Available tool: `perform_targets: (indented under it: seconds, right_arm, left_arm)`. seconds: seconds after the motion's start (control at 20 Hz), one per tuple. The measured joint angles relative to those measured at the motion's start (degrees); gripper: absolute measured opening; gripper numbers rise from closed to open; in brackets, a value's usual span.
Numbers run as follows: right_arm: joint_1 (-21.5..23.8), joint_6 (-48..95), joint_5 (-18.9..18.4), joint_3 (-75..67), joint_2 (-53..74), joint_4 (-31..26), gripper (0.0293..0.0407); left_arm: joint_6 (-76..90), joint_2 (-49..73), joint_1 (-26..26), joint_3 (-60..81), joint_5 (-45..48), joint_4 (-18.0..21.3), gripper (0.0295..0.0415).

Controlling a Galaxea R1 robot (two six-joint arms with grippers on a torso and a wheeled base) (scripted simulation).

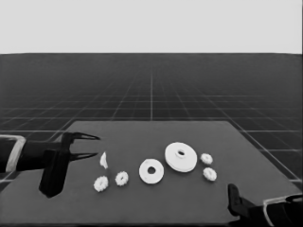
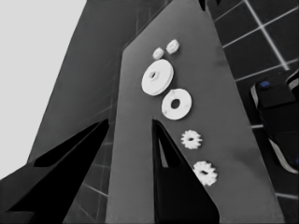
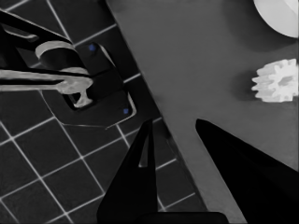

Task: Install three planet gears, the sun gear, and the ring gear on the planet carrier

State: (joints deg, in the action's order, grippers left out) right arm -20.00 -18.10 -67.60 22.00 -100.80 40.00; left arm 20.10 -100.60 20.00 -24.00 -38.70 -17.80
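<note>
The smaller round part (image 1: pixel 151 171), the flat planet carrier, lies at mid-table with nothing on it. Just behind it to the right sits the larger round part (image 1: pixel 181 156), the thick ring gear. Two gears (image 1: pixel 101 184) (image 1: pixel 121 178) lie left of the carrier, and two more (image 1: pixel 206 158) (image 1: pixel 209 174) lie right of the ring gear. My left gripper (image 1: pixel 94 145) waits open over the table's left end, holding nothing. My right gripper (image 3: pixel 174 122) is open and empty at the near right corner, with one gear (image 3: pixel 276 81) a short way beyond its fingers.
A thin white piece (image 1: pixel 103 161) lies just beyond the left gripper's fingertips. The right arm (image 1: pixel 279 210) fills the lower right corner. Dark machinery with blue lights (image 3: pixel 100 88) sits past the table's edge over the floor grid.
</note>
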Motion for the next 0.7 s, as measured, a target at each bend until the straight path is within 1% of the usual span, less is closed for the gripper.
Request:
perform_targets:
  seconds: [0.05, 0.1, 0.15, 0.2, 0.25, 0.3, 0.35, 0.4, 0.45, 0.5, 0.55, 0.6, 0.7]
  right_arm:
    - [-3.1, 0.2, 1.3, -3.0, -0.8, -4.3, 0.0293]
    - [-1.9, 0.1, 0.8, -1.7, -0.5, -2.6, 0.0308]
    - [-1.3, 0.1, 0.4, -0.9, -0.3, -1.5, 0.0337]
    - [-0.9, 0.0, 0.3, -0.4, -0.1, -0.9, 0.0368]
    - [-0.6, 0.0, 0.1, -0.2, -0.1, -0.5, 0.038]
    - [-0.5, 0.0, 0.1, 0.0, 0.0, -0.3, 0.0383]
    - [-0.4, 0.0, 0.0, 0.0, 0.0, -0.2, 0.0384]
    - [-0.4, 0.0, 0.0, 0.1, 0.0, -0.1, 0.0384]
    - [-0.4, 0.0, 0.0, 0.1, 0.0, -0.1, 0.0385]
    - [-0.3, 0.0, 0.0, 0.1, 0.0, -0.1, 0.0385]
    - [-0.3, 0.0, 0.0, 0.1, 0.0, 0.0, 0.0385]
    - [-0.3, 0.0, 0.0, 0.2, 0.0, 0.0, 0.0385]
    - [-0.3, 0.0, 0.0, 0.2, 0.0, 0.0, 0.0385]
  left_arm:
    - [-0.1, 0.2, -4.0, 4.1, -2.8, 4.2, 0.0295]
    - [-0.1, 0.1, -2.6, 2.5, -1.7, 2.5, 0.0297]
    - [-0.1, 0.1, -1.6, 1.4, -1.0, 1.5, 0.0314]
    - [0.0, 0.1, -1.1, 0.9, -0.6, 0.9, 0.0347]
    - [-27.9, -6.5, -12.8, 1.9, -23.4, -26.9, 0.0379]
    - [-56.5, -17.9, -18.6, -2.3, -48.5, -28.3, 0.0399]
    - [-77.1, -25.2, -19.7, -11.0, -55.9, -16.0, 0.0402]
    - [-86.6, -28.1, -20.2, -19.0, -54.0, -6.8, 0.0395]
    - [-90.5, -29.4, -20.6, -24.7, -51.6, -1.4, 0.039]
    - [-92.1, -30.1, -20.9, -28.4, -50.0, 1.8, 0.0387]
    - [-92.8, -30.6, -21.1, -30.9, -49.1, 3.7, 0.0385]
    - [-93.1, -30.9, -21.2, -32.4, -48.5, 4.9, 0.0385]
    - [-93.2, -31.2, -21.3, -34.0, -48.0, 6.0, 0.0385]
